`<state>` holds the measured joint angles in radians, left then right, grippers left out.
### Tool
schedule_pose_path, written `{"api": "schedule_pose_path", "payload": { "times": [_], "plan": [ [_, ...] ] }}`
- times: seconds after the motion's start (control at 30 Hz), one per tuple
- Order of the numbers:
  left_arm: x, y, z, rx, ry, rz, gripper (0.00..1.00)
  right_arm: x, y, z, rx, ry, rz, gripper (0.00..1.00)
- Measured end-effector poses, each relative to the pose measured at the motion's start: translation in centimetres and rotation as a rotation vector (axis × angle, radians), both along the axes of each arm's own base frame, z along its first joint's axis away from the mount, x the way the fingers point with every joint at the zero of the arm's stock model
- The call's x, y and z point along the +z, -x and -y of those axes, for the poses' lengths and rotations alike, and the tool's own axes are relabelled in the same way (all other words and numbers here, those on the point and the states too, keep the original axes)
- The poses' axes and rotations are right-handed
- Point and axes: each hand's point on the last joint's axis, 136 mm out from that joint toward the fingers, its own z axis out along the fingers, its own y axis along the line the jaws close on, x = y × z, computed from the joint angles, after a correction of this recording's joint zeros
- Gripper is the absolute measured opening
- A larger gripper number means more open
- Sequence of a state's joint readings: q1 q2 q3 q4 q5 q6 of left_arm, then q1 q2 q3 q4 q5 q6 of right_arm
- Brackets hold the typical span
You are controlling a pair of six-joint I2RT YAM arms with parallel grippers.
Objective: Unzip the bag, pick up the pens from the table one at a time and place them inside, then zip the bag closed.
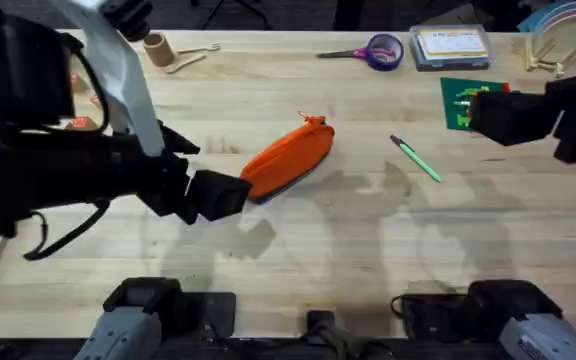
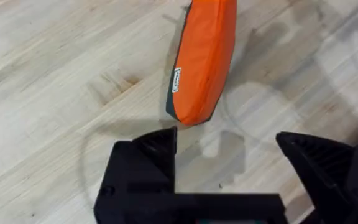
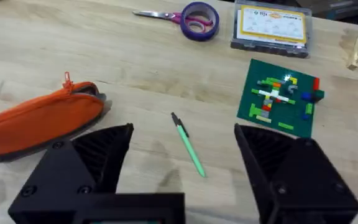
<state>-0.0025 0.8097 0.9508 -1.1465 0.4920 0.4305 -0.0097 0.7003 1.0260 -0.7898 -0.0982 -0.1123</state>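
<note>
The orange bag (image 1: 290,159) lies near the middle of the wooden counter (image 1: 368,250), tilted, its small red pull (image 1: 314,120) at the far end. The zipper looks closed as far as can be seen. The left gripper (image 2: 225,152) hangs just beside the bag's near end, its fingers (image 2: 151,155) spread wide and holding nothing. The green pen (image 1: 415,159) with a black tip lies flat on the counter to the right of the bag, well apart from it. The right gripper (image 3: 182,149) hovers above the counter, fingers (image 3: 104,152) spread, empty. Farther back sit purple-handled scissors (image 1: 353,52), a roll of purple tape (image 1: 384,50), a clear plastic box (image 1: 452,47) and a green brick plate (image 3: 281,102).
</note>
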Motion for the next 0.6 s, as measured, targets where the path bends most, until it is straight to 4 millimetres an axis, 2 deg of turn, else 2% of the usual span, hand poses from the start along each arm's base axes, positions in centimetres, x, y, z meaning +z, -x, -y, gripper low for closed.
{"api": "schedule_pose_path", "payload": {
  "times": [0.03,0.23,0.37,0.6],
  "plan": [
    [-0.9,-0.3,-0.1,0.004,-0.006,-0.003,0.995,0.0,0.0,0.0,0.0,0.0,0.0,0.998],
    [-3.1,-1.7,0.2,-0.012,-0.009,-0.046,0.995,0.0,0.0,0.0,0.0,0.0,0.0,0.998],
    [-5.2,-2.3,1.8,-0.085,-0.023,-0.133,0.995,0.0,0.0,0.0,0.002,0.004,0.0,0.998],
    [-7.8,-3.5,2.9,-0.131,-0.059,-0.202,0.995,0.0,0.0,0.0,0.008,0.014,0.002,0.998]
  ]
}}
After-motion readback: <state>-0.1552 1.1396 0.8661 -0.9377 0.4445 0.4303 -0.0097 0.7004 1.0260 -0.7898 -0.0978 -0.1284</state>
